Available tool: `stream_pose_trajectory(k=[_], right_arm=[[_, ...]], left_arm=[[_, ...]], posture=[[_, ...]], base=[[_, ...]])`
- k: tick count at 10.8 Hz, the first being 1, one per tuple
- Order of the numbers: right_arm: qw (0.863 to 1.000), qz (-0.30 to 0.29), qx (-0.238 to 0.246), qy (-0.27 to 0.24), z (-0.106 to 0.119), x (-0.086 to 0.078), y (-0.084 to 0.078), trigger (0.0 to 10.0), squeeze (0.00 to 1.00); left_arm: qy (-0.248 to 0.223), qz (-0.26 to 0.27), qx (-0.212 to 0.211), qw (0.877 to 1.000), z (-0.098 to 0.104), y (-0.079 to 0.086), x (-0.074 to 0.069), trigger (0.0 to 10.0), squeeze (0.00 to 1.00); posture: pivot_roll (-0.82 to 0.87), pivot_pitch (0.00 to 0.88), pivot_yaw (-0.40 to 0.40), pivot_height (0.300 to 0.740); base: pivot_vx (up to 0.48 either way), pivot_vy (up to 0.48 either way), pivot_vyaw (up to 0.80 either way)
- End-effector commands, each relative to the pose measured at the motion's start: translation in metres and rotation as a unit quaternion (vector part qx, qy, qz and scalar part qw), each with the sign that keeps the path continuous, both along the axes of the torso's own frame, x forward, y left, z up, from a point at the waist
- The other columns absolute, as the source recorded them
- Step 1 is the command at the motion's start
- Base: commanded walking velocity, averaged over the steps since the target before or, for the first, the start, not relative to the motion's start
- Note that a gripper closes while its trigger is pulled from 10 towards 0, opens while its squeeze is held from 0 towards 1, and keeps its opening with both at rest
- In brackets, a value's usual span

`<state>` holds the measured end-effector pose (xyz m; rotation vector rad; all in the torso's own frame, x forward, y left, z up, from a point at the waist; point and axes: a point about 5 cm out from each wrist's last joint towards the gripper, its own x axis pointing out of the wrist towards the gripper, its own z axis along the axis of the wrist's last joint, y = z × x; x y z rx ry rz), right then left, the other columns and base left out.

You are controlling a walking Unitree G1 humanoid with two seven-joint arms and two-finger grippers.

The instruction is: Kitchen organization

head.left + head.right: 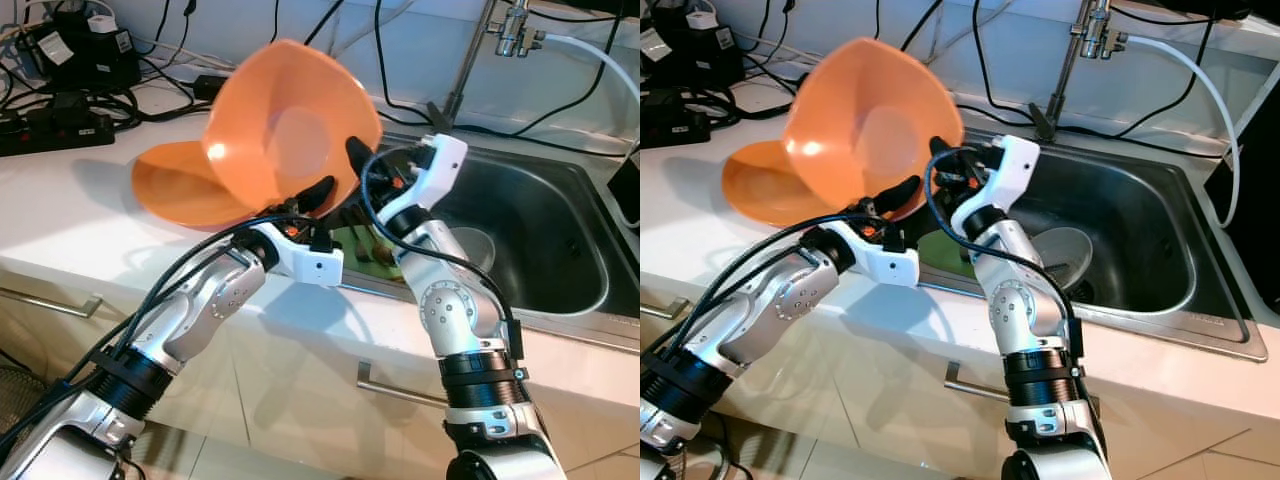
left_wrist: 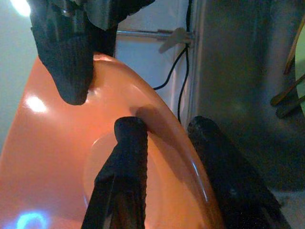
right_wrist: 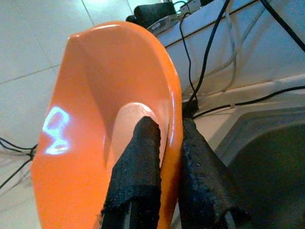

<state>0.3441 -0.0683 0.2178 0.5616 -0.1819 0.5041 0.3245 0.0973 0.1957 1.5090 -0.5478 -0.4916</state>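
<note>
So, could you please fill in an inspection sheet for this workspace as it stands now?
Surface: white counter with a steel sink set into it.
Job's things: orange bowl held tilted in the air over the counter's edge beside the sink; orange plate lying on the counter behind it.
Clutter: green item with utensils at the sink's near corner; a pale round dish in the basin.
Grippers: left gripper and right gripper each pinch the bowl's rim, one finger inside, one outside.
Cables: black leads and a power strip on the counter's far side.
Surroundings: faucet, drawer handles below.
</note>
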Motion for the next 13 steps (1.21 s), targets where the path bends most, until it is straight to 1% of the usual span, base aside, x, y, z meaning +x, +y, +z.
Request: stream_pose_trajectory(k=[1, 2, 3, 4, 5, 6, 7, 8, 9, 10, 11, 12, 13], right_arm=[[0.999, -0.023, -0.012, 0.024, -0.009, 0.003, -0.007, 0.0, 0.0], [0.999, -0.029, -0.014, 0.026, -0.01, 0.003, -0.009, 0.0, 0.0], [0.997, -0.069, 0.003, 0.034, -0.009, 0.009, -0.019, 0.0, 0.0], [0.993, -0.105, 0.021, 0.04, -0.007, 0.013, -0.029, 0.0, 0.0], [0.99, -0.13, 0.029, 0.042, -0.006, 0.016, -0.037, 0.0, 0.0], [0.988, -0.142, 0.034, 0.043, -0.006, 0.018, -0.041, 0.0, 0.0], [0.983, -0.174, 0.042, 0.05, -0.007, 0.021, -0.051, 0.0, 0.0], [0.97, -0.229, 0.052, 0.056, -0.006, 0.026, -0.071, 0.0, 0.0], [0.962, -0.261, 0.049, 0.063, -0.009, 0.029, -0.083, 0.0, 0.0], [0.952, -0.294, 0.037, 0.072, -0.013, 0.03, -0.095, 0.0, 0.0], [0.941, -0.329, -0.004, 0.075, -0.021, 0.03, -0.107, 0.0, 0.0], [0.938, -0.338, -0.016, 0.077, -0.026, 0.03, -0.112, 0.0, 0.0], [0.93, -0.356, -0.054, 0.074, -0.03, 0.03, -0.116, 10.0, 0.0]], left_arm=[[-0.047, -0.009, -0.023, 0.999, 0.021, -0.002, -0.001, 10.0, 1.0], [-0.049, -0.01, -0.024, 0.998, 0.021, -0.003, -0.001, 10.0, 1.0], [-0.046, -0.008, -0.028, 0.999, 0.02, -0.002, -0.001, 10.0, 0.0], [-0.04, -0.006, -0.031, 0.999, 0.019, -0.002, -0.001, 10.0, 0.0], [-0.039, -0.005, -0.033, 0.999, 0.018, -0.002, -0.002, 10.0, 0.0], [-0.039, -0.005, -0.034, 0.999, 0.018, -0.003, -0.002, 10.0, 0.0], [-0.039, -0.005, -0.038, 0.999, 0.018, -0.003, -0.002, 10.0, 0.0], [-0.035, -0.004, -0.047, 0.998, 0.017, -0.003, -0.003, 10.0, 0.0], [-0.024, -0.001, -0.064, 0.998, 0.016, -0.002, -0.003, 10.0, 0.0], [0.001, 0.006, -0.098, 0.995, 0.012, 0.0, -0.002, 10.0, 0.0], [0.063, 0.034, -0.216, 0.974, 0.006, 0.007, 0.0, 10.0, 0.0], [0.106, 0.048, -0.287, 0.951, 0.005, 0.006, 0.001, 10.0, 0.0], [0.176, 0.052, -0.357, 0.916, -0.001, 0.002, 0.001, 10.0, 0.0]], posture=[[0.25, 0.026, -0.072, 0.74], [0.25, 0.026, -0.073, 0.74], [0.25, 0.026, -0.073, 0.74], [0.25, 0.024, -0.073, 0.74], [0.25, 0.02, -0.073, 0.74], [0.25, 0.02, -0.073, 0.74], [0.26, 0.016, -0.073, 0.74], [0.26, 0.011, -0.073, 0.74], [0.26, 0.007, -0.073, 0.74], [0.26, 0.005, -0.073, 0.74], [0.26, 0.0, -0.072, 0.74], [0.26, 0.0, -0.071, 0.74], [0.26, 0.0, -0.069, 0.74]], base=[[0.0, 0.0, 0.0], [0.0, 0.0, 0.0], [0.0, 0.0, 0.0], [0.0, 0.0, 0.0], [0.0, 0.0, 0.0], [0.0, 0.0, 0.0], [0.0, 0.0, 0.0], [0.0, 0.0, 0.0], [0.0, 0.0, 0.0], [0.0, 0.0, 0.0], [0.0, 0.0, 0.0], [0.0, 0.0, 0.0], [0.0, 0.0, 0.0]])
